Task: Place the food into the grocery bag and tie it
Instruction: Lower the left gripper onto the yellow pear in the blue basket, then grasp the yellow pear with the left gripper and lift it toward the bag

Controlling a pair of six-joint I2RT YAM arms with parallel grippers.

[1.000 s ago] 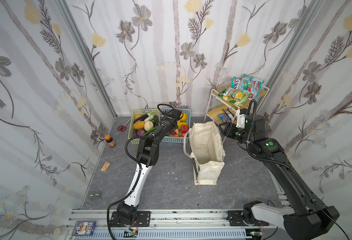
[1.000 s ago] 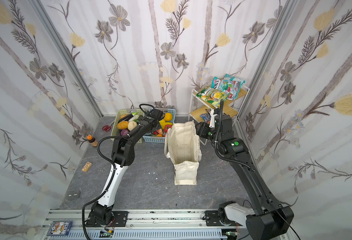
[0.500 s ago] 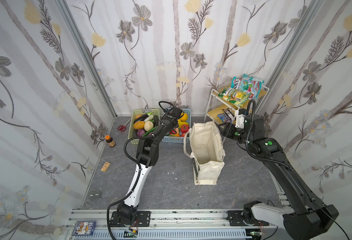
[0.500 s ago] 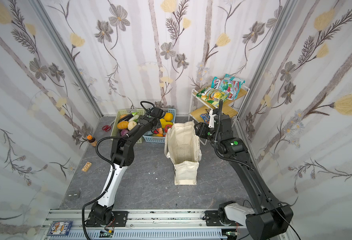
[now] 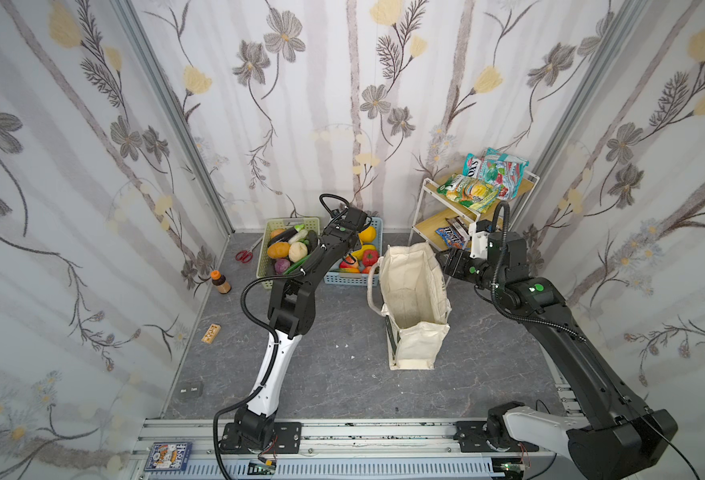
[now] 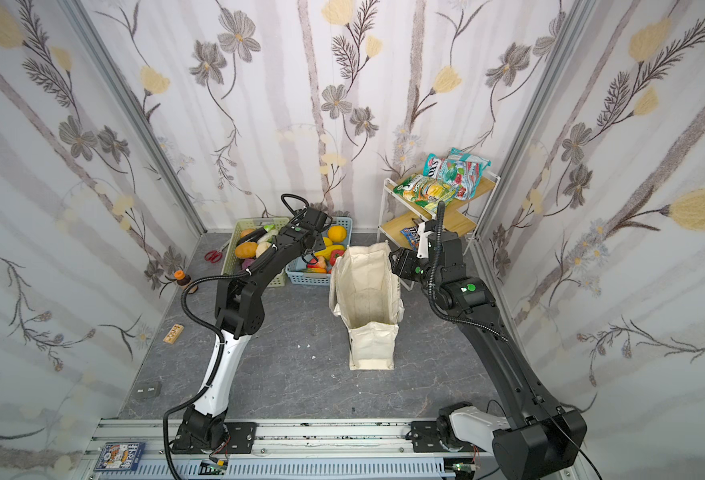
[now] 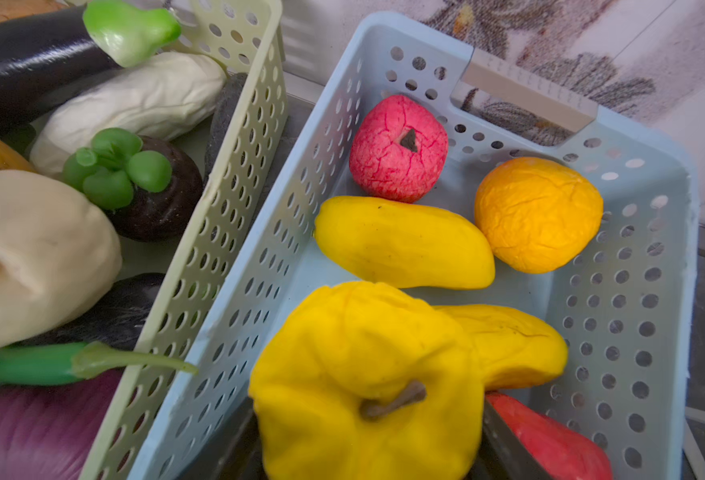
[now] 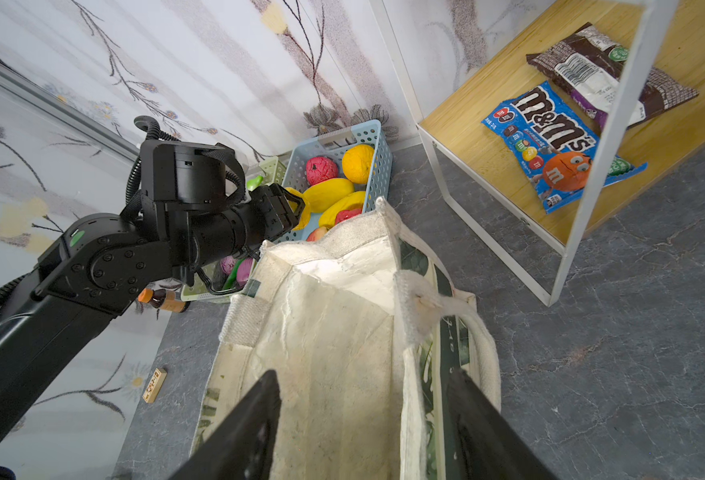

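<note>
The food lies in two baskets at the back wall: yellow, orange and red fruits in a blue basket (image 5: 352,280) (image 7: 633,291), cream, purple and green vegetables in a green basket (image 5: 265,270) (image 7: 226,208). My left gripper (image 7: 367,415) (image 8: 296,203) is low in the blue basket, shut on a yellow fruit (image 7: 363,374) (image 5: 363,251) with a brown stem. The grocery bag (image 5: 413,299) (image 6: 367,291) (image 8: 334,332) stands upright with its mouth wide. My right gripper (image 8: 363,399) (image 5: 446,262) is open at the bag's right rim, one finger over the inside, one outside. A blue candy packet (image 8: 550,145) lies on the lower shelf.
A white-framed shelf (image 5: 479,216) stands in the back right corner with snack bags (image 5: 483,183) on top and a brown packet (image 8: 604,70) below. Red scissors (image 5: 243,255), a small bottle (image 5: 220,281) and a wooden block (image 5: 210,333) lie along the left wall.
My left gripper has closed slightly and its wrist has shifted a little over the blue basket. The right arm and the bag have stayed where they were.
</note>
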